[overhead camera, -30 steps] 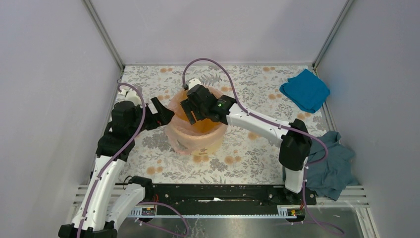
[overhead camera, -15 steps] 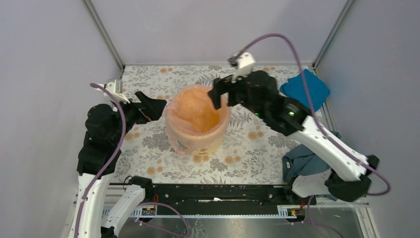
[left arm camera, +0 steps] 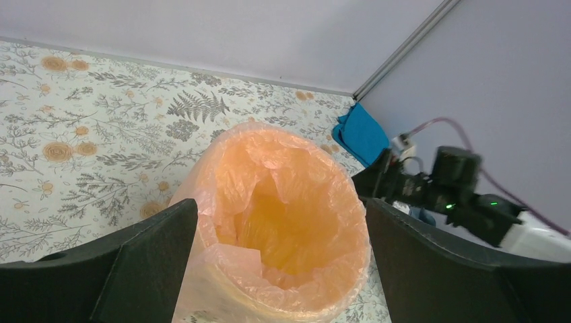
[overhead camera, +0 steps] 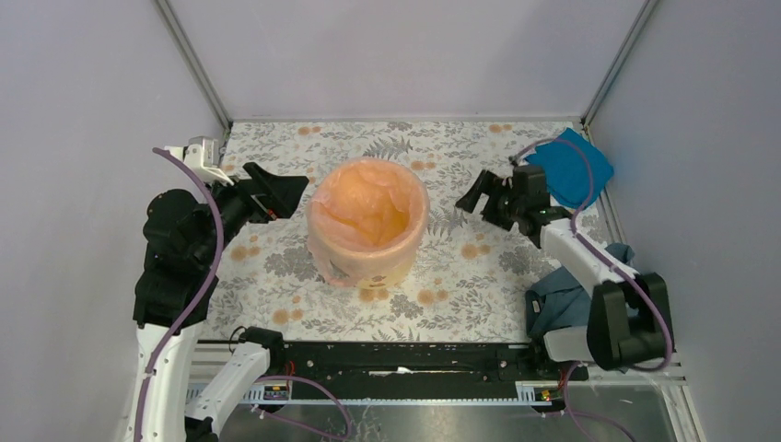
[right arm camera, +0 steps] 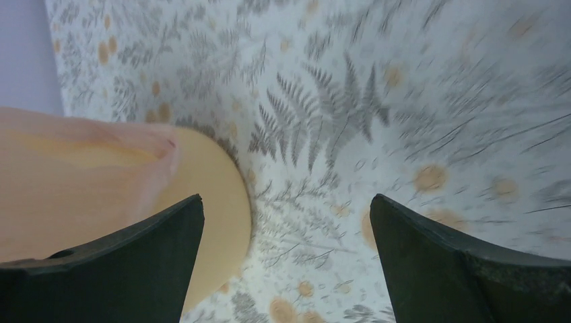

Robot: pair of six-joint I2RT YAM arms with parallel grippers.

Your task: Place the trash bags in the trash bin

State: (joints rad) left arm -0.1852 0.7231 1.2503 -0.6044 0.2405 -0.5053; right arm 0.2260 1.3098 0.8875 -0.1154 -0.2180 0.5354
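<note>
Both grippers are wide open and empty: the left gripper point(overhead camera: 293, 195) sits at nine o'clock of the trash bin point(overhead camera: 391, 267), the right gripper point(overhead camera: 474, 191) at three o'clock, neither touching it. The pink trash bag point(overhead camera: 368, 198) lines the bin, folded over its rim.

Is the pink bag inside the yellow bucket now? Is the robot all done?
It looks nearly finished.
Done: the pink trash bag sits inside the yellow bin, with its edge folded over the rim.
In hand: nothing. The left tool and right tool are both open, beside the bin and not touching it.
Left: probably nothing but backing away.
</note>
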